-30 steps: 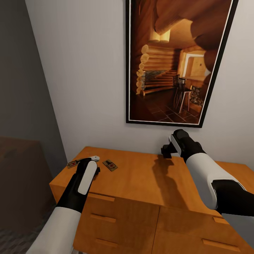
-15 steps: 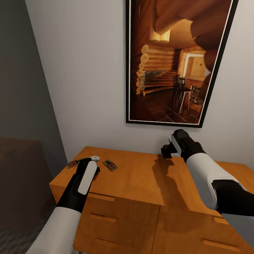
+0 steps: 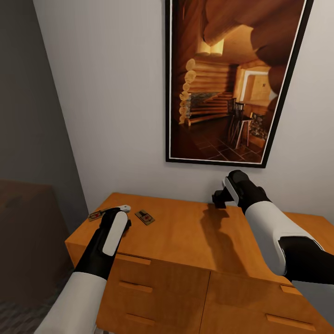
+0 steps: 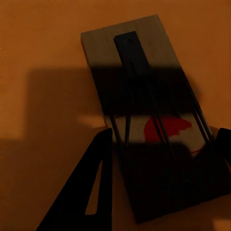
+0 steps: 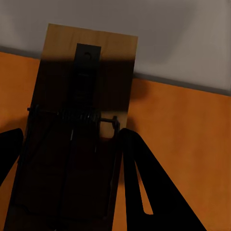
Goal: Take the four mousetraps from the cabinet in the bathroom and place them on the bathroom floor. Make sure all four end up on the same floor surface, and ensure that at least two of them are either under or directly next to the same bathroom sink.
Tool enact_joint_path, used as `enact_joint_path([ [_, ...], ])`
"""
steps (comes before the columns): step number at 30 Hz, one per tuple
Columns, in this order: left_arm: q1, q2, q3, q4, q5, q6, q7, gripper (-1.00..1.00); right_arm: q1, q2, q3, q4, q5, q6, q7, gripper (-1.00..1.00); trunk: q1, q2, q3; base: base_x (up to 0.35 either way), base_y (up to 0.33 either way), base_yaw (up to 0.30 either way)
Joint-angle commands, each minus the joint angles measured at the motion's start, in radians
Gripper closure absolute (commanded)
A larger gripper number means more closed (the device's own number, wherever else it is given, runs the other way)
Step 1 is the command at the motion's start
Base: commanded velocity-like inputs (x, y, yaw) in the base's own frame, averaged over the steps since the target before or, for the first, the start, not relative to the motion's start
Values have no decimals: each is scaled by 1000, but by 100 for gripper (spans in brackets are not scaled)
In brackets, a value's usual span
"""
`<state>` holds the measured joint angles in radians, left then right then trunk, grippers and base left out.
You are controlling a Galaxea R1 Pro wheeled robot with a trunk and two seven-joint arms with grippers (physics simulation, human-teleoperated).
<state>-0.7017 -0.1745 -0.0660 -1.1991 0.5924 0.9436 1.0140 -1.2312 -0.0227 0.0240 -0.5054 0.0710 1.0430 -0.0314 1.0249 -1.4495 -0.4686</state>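
Note:
The orange-brown cabinet (image 3: 185, 234) stands against the wall. My left gripper (image 4: 166, 134) is low over the cabinet's left end, shut on a mousetrap (image 4: 130, 62) that lies flat on the top. That mousetrap's end (image 3: 96, 215) pokes out beside the wrist in the head view. Another mousetrap (image 3: 145, 216) lies loose just right of it. My right gripper (image 3: 219, 197) hangs above the back of the top near the wall. It is shut on a mousetrap (image 5: 91, 53) held clear of the wood. The sink is out of view.
A large framed picture (image 3: 232, 79) hangs on the white wall above the cabinet. Drawer fronts with bar handles (image 3: 139, 287) face me. A dark low block (image 3: 25, 232) stands left of the cabinet, with a dim strip of floor (image 3: 18, 317) below it.

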Motion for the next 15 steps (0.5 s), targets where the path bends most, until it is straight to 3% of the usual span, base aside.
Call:
enact_joint_path([
  [1,-1,0,-1,83,16,6,8,100,-1,0,2,-1,1,4,1,100,0,0,-1,0,0,0],
  [7,-1,0,-3,54,11,7,26,100,-1,0,2,-1,1,4,1,100,0,0,-1,0,0,0],
  [13,-1,0,-7,-93,9,36,35,100,-1,-1,2,-1,2,4,1,100,0,0,-1,0,0,0],
  [15,-1,0,-8,-163,7,73,34,100,-1,-1,2,-1,2,4,1,100,0,0,-1,0,0,0],
])
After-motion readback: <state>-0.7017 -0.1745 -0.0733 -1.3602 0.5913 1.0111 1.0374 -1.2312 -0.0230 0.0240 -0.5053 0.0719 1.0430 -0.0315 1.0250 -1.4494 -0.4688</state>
